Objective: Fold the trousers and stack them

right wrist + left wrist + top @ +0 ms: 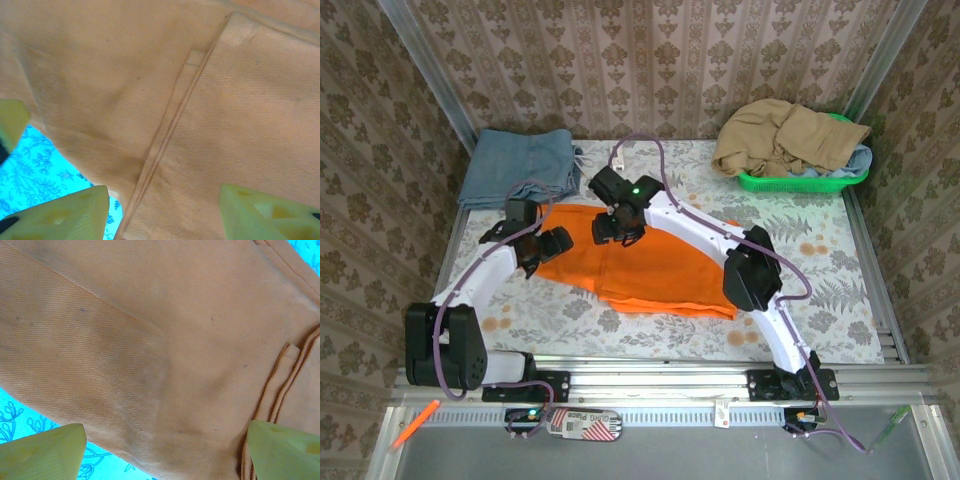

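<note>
While the trousers point(660, 270) are lying flat near the middle of the desk point(820, 290), they are already looking partly folded. The orange cloth is forming one compact, slanted panel rather than two long legs, and stacked layer edges are showing along its near side. Judging from that, at least one fold is done. The panel is still spreading wider than the folded blue-grey garment point(515, 165) at the far left corner, so another fold is probably waiting, and so is the stacking.

The left hand point(548, 247) is hovering over the panel's left end. In the left wrist view its yellow fingertips point(45, 452) are standing wide apart. One is sitting over the patterned desk just past the cloth's edge, and the other is sitting over a bundle of layered hems. Nothing is being pinched between them, and I cannot tell whether they are touching the fabric.

The right hand point(617, 228) is hanging over the far edge of the panel, near the left hand. Its fingertips point(60, 215) are likewise spread wide in the right wrist view. A double-stitched seam is running up the cloth between them, and a sliver of desk is showing at the left. This hand is gripping nothing either.

Further out, a green basket point(760, 183) is sitting at the far right corner, with a tan garment point(785, 135) heaped in it, well apart from the trousers.
</note>
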Controlling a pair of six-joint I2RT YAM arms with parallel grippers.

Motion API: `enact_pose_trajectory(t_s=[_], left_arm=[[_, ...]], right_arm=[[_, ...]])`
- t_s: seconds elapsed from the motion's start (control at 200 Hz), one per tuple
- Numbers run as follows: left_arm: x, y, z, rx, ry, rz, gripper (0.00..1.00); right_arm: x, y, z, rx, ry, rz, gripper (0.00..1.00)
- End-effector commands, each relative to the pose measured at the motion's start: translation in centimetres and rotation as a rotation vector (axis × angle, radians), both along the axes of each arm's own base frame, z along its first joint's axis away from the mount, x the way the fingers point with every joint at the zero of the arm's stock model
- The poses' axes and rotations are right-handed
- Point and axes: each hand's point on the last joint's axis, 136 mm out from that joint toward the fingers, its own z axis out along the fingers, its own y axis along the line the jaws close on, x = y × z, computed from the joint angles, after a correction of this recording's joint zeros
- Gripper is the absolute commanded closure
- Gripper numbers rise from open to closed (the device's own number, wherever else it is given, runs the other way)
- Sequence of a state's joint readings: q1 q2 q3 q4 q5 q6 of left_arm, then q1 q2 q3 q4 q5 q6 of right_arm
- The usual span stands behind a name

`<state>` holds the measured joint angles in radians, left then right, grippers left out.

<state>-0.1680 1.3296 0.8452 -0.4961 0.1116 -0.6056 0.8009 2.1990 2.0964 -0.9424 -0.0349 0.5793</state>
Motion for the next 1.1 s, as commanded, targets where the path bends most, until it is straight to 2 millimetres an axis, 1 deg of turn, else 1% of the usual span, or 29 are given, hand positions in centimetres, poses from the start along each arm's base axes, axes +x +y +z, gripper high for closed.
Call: enact_pose_trajectory(t_s=[0.0,0.07,0.13,0.165,0.19,0.23,0.27,0.315,0.37,0.39,0.4,0.405,0.425,0.455,0.5,0.55,0.57,0.61,0.65,0.7,0.775,0.8,0.855,0.88,0.915,0.935,1.0,1.045,1.095], left_arm=[[-0.9,-2.1,1.7,0.001,-0.017,-0.065,0.16],[-1.4,-4.1,2.1,-0.008,-0.032,-0.114,0.16],[-1.9,-6.5,2.5,-0.013,-0.04,-0.176,0.16],[-2.2,-8.0,2.8,-0.013,-0.047,-0.21,0.17],[-2.5,-9.3,3.0,-0.017,-0.055,-0.245,0.17],[-3.0,-11.4,3.5,-0.029,-0.071,-0.292,0.17],[-3.3,-13.3,3.8,-0.044,-0.083,-0.33,0.17],[-3.9,-15.3,4.0,-0.058,-0.087,-0.38,0.17],[-4.3,-17.2,3.9,-0.066,-0.084,-0.417,0.17],[-4.4,-17.7,3.7,-0.069,-0.084,-0.429,0.17],[-4.4,-17.9,3.7,-0.068,-0.086,-0.434,0.17],[-4.4,-18.0,3.6,-0.067,-0.085,-0.434,0.17],[-4.4,-18.2,3.3,-0.06,-0.084,-0.436,0.17],[-4.2,-18.1,2.7,-0.045,-0.075,-0.424,0.17],[-3.7,-17.7,1.5,-0.031,-0.059,-0.406,0.17],[-3.2,-17.2,-0.1,-0.036,-0.016,-0.39,0.18],[-3.1,-17.0,-0.8,-0.036,0.0,-0.386,0.18],[-2.8,-16.5,-1.9,-0.024,0.019,-0.379,0.18],[-2.7,-16.0,-3.1,-0.013,0.051,-0.367,0.19],[-2.4,-15.7,-4.2,-0.004,0.067,-0.368,0.19],[-2.2,-15.1,-5.9,0.01,0.104,-0.357,0.19],[-2.2,-14.8,-6.6,0.017,0.122,-0.353,0.19],[-2.3,-14.2,-7.8,0.026,0.147,-0.341,0.2],[-2.3,-13.9,-8.3,0.026,0.158,-0.335,0.2],[-2.3,-13.7,-8.7,0.022,0.164,-0.329,0.2],[-2.4,-13.5,-9.0,0.023,0.168,-0.324,0.2],[-2.3,-13.2,-9.5,0.017,0.176,-0.317,0.2],[-2.3,-13.2,-9.8,0.018,0.184,-0.318,0.21],[-2.3,-13.3,-9.8,0.016,0.185,-0.326,0.21]], right_arm=[[-0.5,-3.7,5.5,0.055,-0.059,-0.042,0.4],[-1.2,-7.2,6.5,0.059,-0.08,-0.095,0.44],[-2.3,-10.8,5.5,0.052,-0.064,-0.149,0.53],[-3.2,-12.8,4.8,0.051,-0.048,-0.188,0.61],[-4.1,-13.9,4.1,0.051,-0.034,-0.207,0.69],[-5.2,-15.7,3.2,0.052,-0.017,-0.237,0.79],[-6.7,-17.5,1.7,0.032,0.014,-0.271,0.87],[-8.4,-19.3,-0.1,0.014,0.044,-0.306,0.93],[-9.8,-20.4,-1.8,0.017,0.081,-0.34,0.96],[-10.5,-20.9,-3.0,0.013,0.11,-0.351,0.98],[-10.7,-20.9,-3.5,0.016,0.121,-0.357,0.98],[-10.7,-20.9,-3.2,0.029,0.111,-0.358,0.98],[-11.1,-21.1,-3.7,0.046,0.119,-0.368,0.99],[-11.8,-21.4,-5.2,0.054,0.15,-0.389,1.0],[-12.8,-21.8,-7.4,0.056,0.197,-0.417,1.0],[-13.4,-22.1,-9.2,0.061,0.231,-0.428,1.0],[-14.0,-22.4,-10.5,0.04,0.274,-0.434,1.0],[-13.9,-22.5,-11.5,0.048,0.296,-0.433,1.0],[-14.0,-22.7,-11.8,0.052,0.315,-0.429,0.99],[-13.8,-22.9,-11.2,0.066,0.311,-0.414,0.96],[-13.2,-23.4,-9.1,0.088,0.286,-0.397,0.92],[-12.7,-23.5,-7.4,0.124,0.248,-0.395,0.89],[-11.8,-24.4,-5.0,0.161,0.197,-0.407,0.83],[-11.5,-25.2,-4.1,0.162,0.171,-0.421,0.77],[-10.8,-26.7,-3.2,0.154,0.133,-0.455,0.63],[-10.4,-27.4,-2.8,0.153,0.116,-0.474,0.58],[-9.4,-29.4,-2.6,0.174,0.096,-0.534,0.51],[-8.7,-30.9,-3.3,0.192,0.108,-0.589,0.47],[-8.0,-31.7,-4.5,0.213,0.125,-0.617,0.4]])
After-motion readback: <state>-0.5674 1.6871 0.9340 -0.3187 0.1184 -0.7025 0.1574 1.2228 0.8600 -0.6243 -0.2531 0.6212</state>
